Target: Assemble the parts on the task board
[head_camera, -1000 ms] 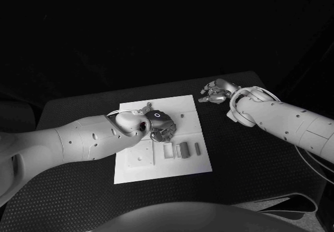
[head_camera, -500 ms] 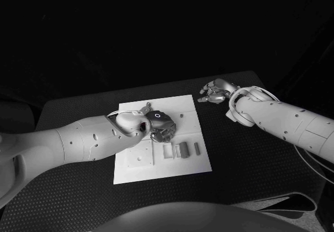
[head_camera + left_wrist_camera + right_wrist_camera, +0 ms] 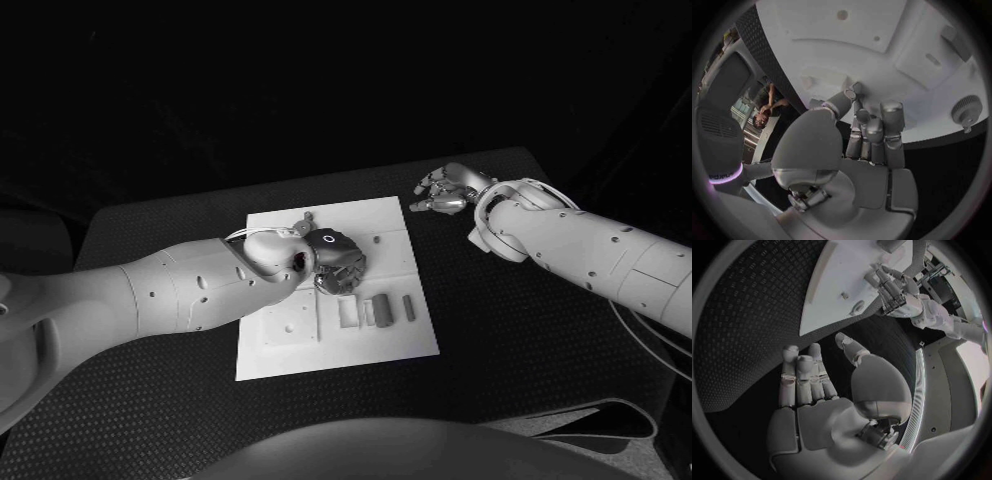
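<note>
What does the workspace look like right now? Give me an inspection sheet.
Surface: black textured table.
Job's things: white rectangular task board; small grey parts lie in a row on its near half.
Clutter: nothing seen.
Hands: left hand low over the board's middle, fingers together, whether it holds anything cannot be told; right hand over the table beyond the board's far right corner, fingers apart, holding nothing.
Cables: white cable loops at the right wrist.
Surroundings: dark.

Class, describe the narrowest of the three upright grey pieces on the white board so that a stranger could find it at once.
Start at the white task board in the middle of the black table. On the half nearer the robot, just below the left hand, three grey pieces stand side by side. The narrow bar is the one nearest the right arm, standing slightly apart and far slimmer than the wide frame-like piece at the opposite end.
</note>
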Controlling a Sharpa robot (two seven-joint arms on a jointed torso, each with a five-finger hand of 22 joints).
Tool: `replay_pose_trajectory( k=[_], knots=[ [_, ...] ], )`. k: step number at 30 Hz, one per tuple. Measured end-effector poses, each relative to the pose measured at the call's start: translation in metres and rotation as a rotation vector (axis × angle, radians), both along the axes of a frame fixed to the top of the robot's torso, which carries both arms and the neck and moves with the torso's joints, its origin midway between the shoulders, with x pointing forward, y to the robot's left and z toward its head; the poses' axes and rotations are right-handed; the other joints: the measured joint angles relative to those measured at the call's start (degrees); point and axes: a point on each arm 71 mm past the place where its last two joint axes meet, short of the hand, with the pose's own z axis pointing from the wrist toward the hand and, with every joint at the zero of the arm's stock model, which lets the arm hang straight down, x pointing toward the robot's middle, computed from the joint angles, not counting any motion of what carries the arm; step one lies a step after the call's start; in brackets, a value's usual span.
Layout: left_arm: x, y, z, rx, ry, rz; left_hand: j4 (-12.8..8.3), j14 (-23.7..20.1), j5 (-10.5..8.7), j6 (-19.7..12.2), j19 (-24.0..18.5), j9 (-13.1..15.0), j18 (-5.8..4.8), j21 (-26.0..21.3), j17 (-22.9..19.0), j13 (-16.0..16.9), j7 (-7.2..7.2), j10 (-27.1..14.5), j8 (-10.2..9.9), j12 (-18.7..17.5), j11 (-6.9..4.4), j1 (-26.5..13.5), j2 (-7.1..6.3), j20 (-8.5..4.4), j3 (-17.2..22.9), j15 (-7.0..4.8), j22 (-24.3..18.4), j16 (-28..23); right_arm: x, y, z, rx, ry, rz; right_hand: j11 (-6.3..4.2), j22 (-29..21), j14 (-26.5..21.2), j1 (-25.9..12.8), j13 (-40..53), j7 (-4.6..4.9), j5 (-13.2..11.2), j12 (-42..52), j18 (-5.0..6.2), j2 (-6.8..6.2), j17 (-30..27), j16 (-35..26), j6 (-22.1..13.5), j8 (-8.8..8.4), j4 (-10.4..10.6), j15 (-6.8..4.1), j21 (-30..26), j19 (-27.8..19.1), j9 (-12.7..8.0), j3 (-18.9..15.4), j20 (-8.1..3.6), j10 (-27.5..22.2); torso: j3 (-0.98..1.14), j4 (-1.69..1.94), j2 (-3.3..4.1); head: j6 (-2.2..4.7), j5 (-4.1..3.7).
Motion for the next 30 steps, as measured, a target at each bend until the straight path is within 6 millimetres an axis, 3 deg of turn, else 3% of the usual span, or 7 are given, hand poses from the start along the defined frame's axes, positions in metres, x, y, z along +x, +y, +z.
replay_pose_trajectory(
  k=[18,30],
  knots=[
    [0.0009,0.0021,-0.0008,0.025,0.026,0.007,0.7,-0.2,0.0,0.0,-0.2,-0.6,0.44,0.0,0.0,-0.6,-0.01,-0.2,-0.7,0.0,0.61,-2.6,3.05,0.62,1.2,0.62,0.0,-0.2,0.0,-0.0008,-0.0002,-0.001,0.001,-0.001,0.0,0.0,0.1,0.0,0.0,0.0,0.0,0.0,0.0,0.0,0.0,0.0,0.0,0.2,0.0,0.07,0.0,0.0,0.0,0.0,-0.01,0.0,-0.03,-0.01,0.0,0.0,-0.04],
    [0.0012,0.008,-0.0011,0.028,0.036,0.018,0.5,-0.4,0.24,-0.1,-0.4,-1.0,0.56,0.0,0.0,-0.8,-0.05,-0.7,-1.0,0.0,1.07,-2.9,3.39,0.82,2.1,0.82,0.0,-0.7,-0.0001,-0.0007,-0.0003,-0.001,0.002,0.0,0.0,0.0,0.1,0.0,0.0,0.0,0.0,0.3,0.0,0.0,0.0,0.0,0.0,0.19,0.0,0.07,0.0,0.2,0.0,0.0,-0.01,0.0,-0.04,-0.01,-0.02,0.0,-0.08]
  ],
)
